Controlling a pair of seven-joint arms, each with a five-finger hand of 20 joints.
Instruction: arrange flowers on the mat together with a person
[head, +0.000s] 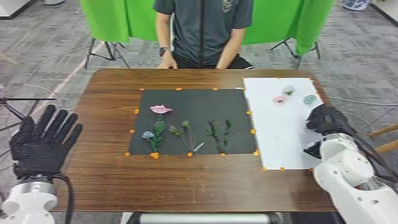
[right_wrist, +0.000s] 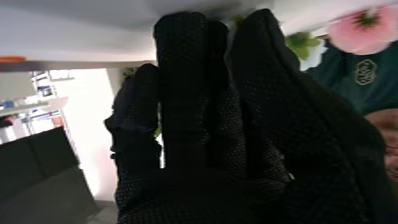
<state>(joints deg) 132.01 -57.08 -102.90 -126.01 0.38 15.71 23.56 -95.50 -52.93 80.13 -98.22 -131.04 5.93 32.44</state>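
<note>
"How do the robot's arms lie?"

"Over the brown table (head: 191, 192), the right arm (head: 345, 167) slants in from the near right, beside the white mat (head: 275, 132). The left arm (head: 31, 202) comes in along the left side."

"And the hands?"

"The right hand (head: 329, 121) is at the white mat's right edge, fingers curled and close together; I can't tell whether anything is between them. The left hand (head: 44, 145) has its fingers straight and spread, pointing away."

"Where are the flowers?"

"Well left of the right hand, on the dark mat (head: 191, 97): a pink flower (head: 161, 109), then green sprigs (head: 213, 131). Beyond that hand, smaller pale blooms (head: 289, 90) on the white mat."
</note>
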